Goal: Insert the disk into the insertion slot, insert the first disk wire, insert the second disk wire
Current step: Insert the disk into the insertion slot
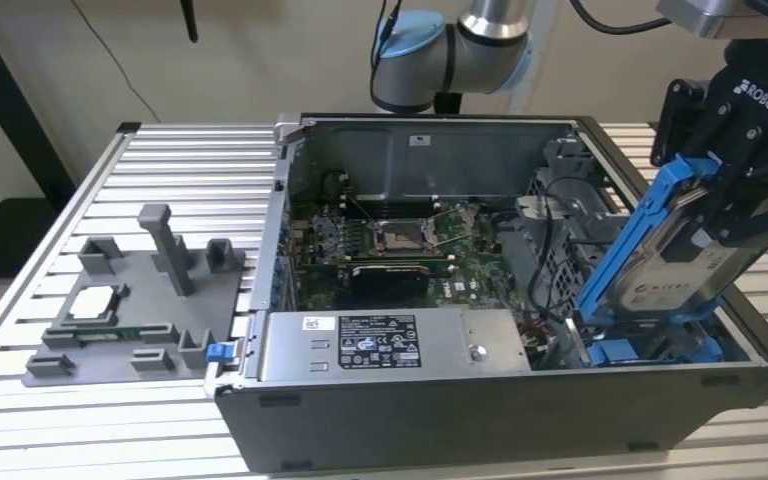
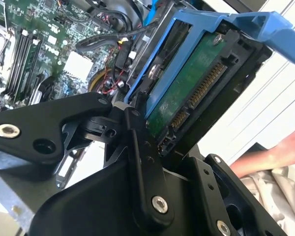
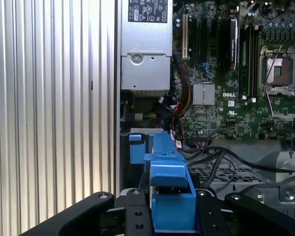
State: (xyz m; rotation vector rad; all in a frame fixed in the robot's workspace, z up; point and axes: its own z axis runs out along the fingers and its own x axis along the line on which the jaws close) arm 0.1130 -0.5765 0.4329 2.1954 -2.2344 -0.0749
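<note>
My gripper [image 1: 744, 205] is shut on the disk [image 1: 688, 262], a silver-grey drive with a white label in a bright blue carrier frame. I hold it tilted, almost on end, above the open computer case [image 1: 491, 400] at its front corner on the exterior view's right. The disk's lower end hangs just above the drive bay, where a second blue-fronted carrier [image 1: 651, 350] sits. The second wrist view shows the disk's green circuit-board side and connectors [image 2: 187, 93] between my black fingers [image 2: 137, 147]. The blue frame [image 3: 169, 196] sits clamped in my gripper [image 3: 169, 219]. Loose black cables [image 3: 221, 157] lie by the bay.
The power supply [image 1: 384, 343] lies along the case's front and the motherboard [image 1: 398, 240] behind it. A grey fixture tray [image 1: 117, 310] with a processor stands on the slatted metal table [image 1: 37, 400] at the exterior view's left. A person's hand [image 2: 280, 147] rests outside the case.
</note>
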